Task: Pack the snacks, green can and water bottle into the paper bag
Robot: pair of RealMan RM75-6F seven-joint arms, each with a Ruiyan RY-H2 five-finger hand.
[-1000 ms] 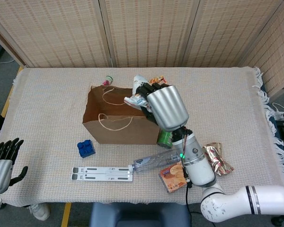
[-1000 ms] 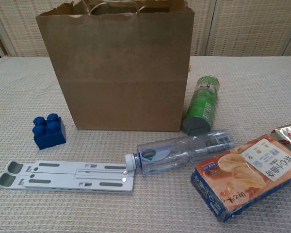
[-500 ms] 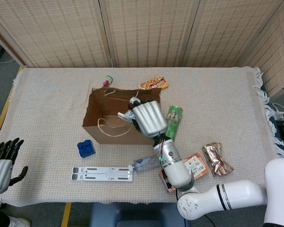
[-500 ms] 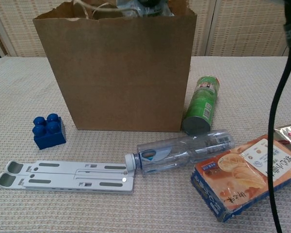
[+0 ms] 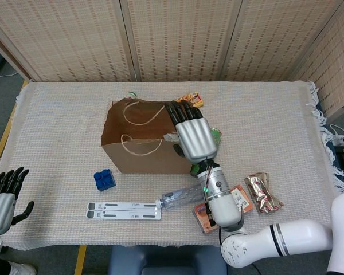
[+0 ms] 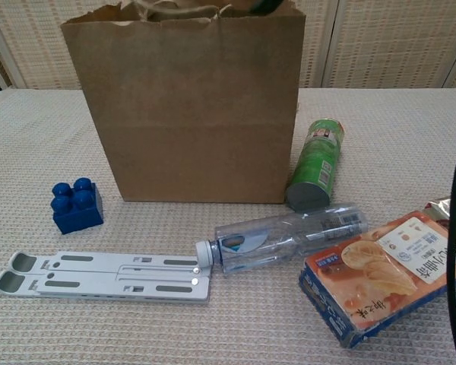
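Two hands are in view. The left hand (image 5: pixel 3 197) sits at the near left table corner, fingers apart, holding nothing. Nearest in the chest view lies the orange rectangular snack box with a crisp picture (image 6: pixel 387 275), flat on the cloth, with the crinkled foil snack packet (image 5: pixel 262 192) just beside it to the right. Behind the box, the clear plastic water bottle (image 6: pixel 285 236) lies on its side, cap toward the grey folding metal stand (image 6: pixel 106 275). The blue toy brick (image 6: pixel 76 204) sits left of the bag.

The green cylindrical can (image 6: pixel 315 164) lies on its side, just beside the right wall of the brown paper bag (image 6: pixel 186 114). The bag stands upright, mouth open, handles loose at the rim.

Change since half a second ago: the right hand (image 5: pixel 193 134), which then was higher over the bag clutching a pale wrapped item, is now lowered to the bag's right rim with fingers extended and spread, and nothing visible in them. The item is partly in sight at the bag's rim, beside the hand, and it was probably released inside the bag; the interior is too dark to confirm this. One item is therefore probably packed; the can, bottle, box and foil packet remain outside.

Beyond the bag, a flat orange-and-red snack packet (image 5: pixel 193 99) lies on the cloth, partly hidden.
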